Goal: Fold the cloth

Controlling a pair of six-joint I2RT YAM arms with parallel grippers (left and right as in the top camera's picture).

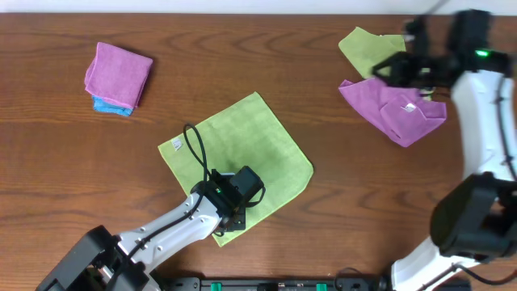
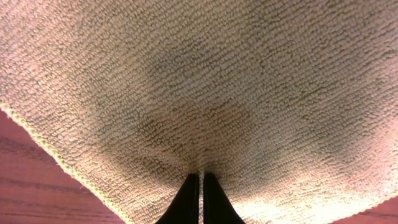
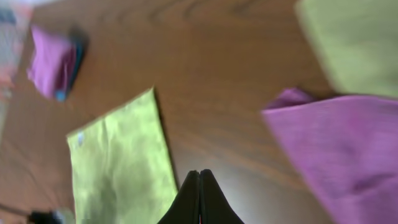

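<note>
The lime-green cloth (image 1: 242,149) lies flat as a diamond in the middle of the table, with its white tag (image 1: 175,145) near the left corner. My left gripper (image 1: 242,200) sits on the cloth's near corner. In the left wrist view its fingers (image 2: 199,177) are shut, with a puckered bit of the cloth (image 2: 205,81) pinched between the tips. My right gripper (image 1: 381,69) is shut and empty, above the table at the far right. In the blurred right wrist view its fingers (image 3: 199,174) are over bare wood, with the lime-green cloth (image 3: 118,162) to their left.
A purple cloth with a white tag (image 1: 396,109) lies at the far right, partly over a duller green cloth (image 1: 367,47). A folded purple and blue stack (image 1: 117,77) sits at the far left. The brown wooden table (image 1: 65,178) is bare wood elsewhere.
</note>
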